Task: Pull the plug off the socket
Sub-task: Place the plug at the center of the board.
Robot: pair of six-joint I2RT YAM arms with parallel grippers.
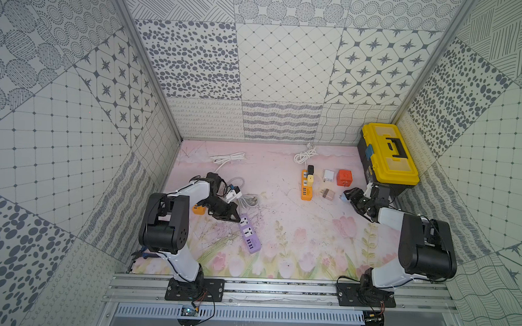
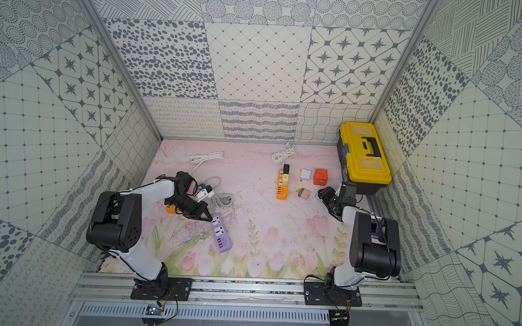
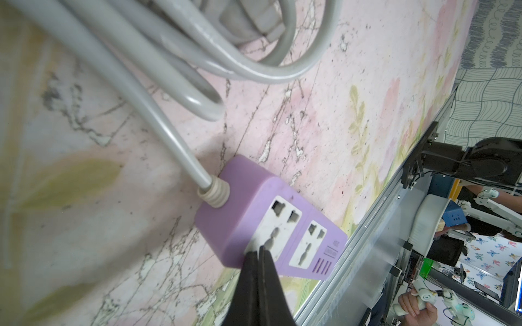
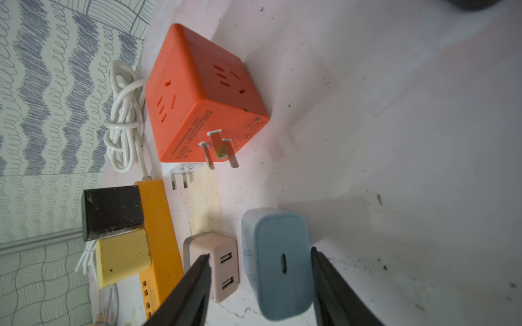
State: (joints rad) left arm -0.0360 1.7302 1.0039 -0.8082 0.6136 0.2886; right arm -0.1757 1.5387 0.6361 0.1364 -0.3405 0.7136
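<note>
The left gripper [image 3: 258, 249] is seen with its fingers pressed together, nothing between them, and its tips set down on the top face of the purple power strip [image 3: 248, 197], at the edge of the outlet nearer the cable. Only one of the two white outlet plates of the strip is shown in full in the left wrist view. A thick grey cable [image 3: 158, 113] is attached to the strip's end and is looped on the floral table mat [image 1: 281, 224] beyond it. In both top views the strip [image 2: 220, 235] is found on the robot's left half of the mat, in front of the left arm.

The right gripper [image 4: 260, 252] is held with its fingers apart, on either side of a blue charger [image 4: 282, 265]. The charger is lying on the mat, and no grip on it is seen. Just beside it a pink two-port USB adapter [image 4: 223, 248] is placed. Farther off, an orange cube socket [image 4: 197, 93] is set with its prongs exposed.

An orange power strip [image 4: 158, 225] is laid near the pink adapter, and a black plug [image 4: 113, 211] and a yellow plug [image 4: 121, 259] are seated in it side by side. A yellow toolbox [image 1: 388, 153] is kept in the far right corner.
</note>
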